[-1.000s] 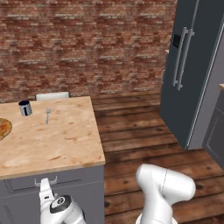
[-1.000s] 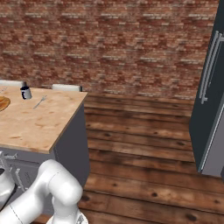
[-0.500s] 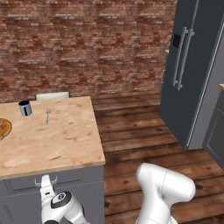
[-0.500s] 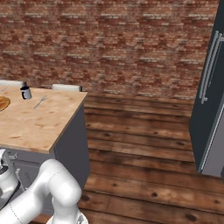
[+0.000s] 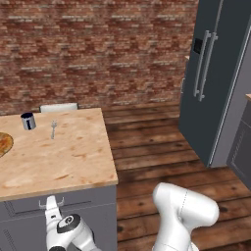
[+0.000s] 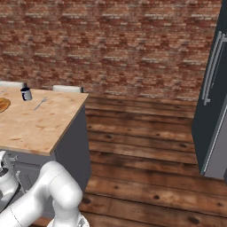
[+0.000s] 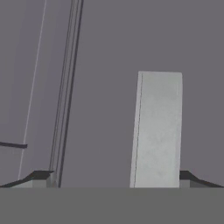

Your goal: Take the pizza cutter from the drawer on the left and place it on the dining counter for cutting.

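Far left of the left base frame: pizza (image 5: 4, 144), dark cup (image 5: 28, 121) and fork (image 5: 53, 130) on the tabletop (image 5: 68, 162), laid out for cutting. Lower left: end effector (image 5: 51, 207) pressed up to the drawer (image 5: 73, 206) front at its silver handle (image 7: 157, 131), fingertips spread wide either side, nothing gripped yet, presumably lining up to pull. Drawer shut; pizza cutter hidden, presumably inside.

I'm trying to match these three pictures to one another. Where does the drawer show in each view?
Left base view: the drawer is at the bottom left, just under the dining counter.
Right base view: at the bottom left, below the counter's near edge.
Hand view: its grey front is close up, behind the silver handle.
Shared landmark: the counter edge above it in both base views.
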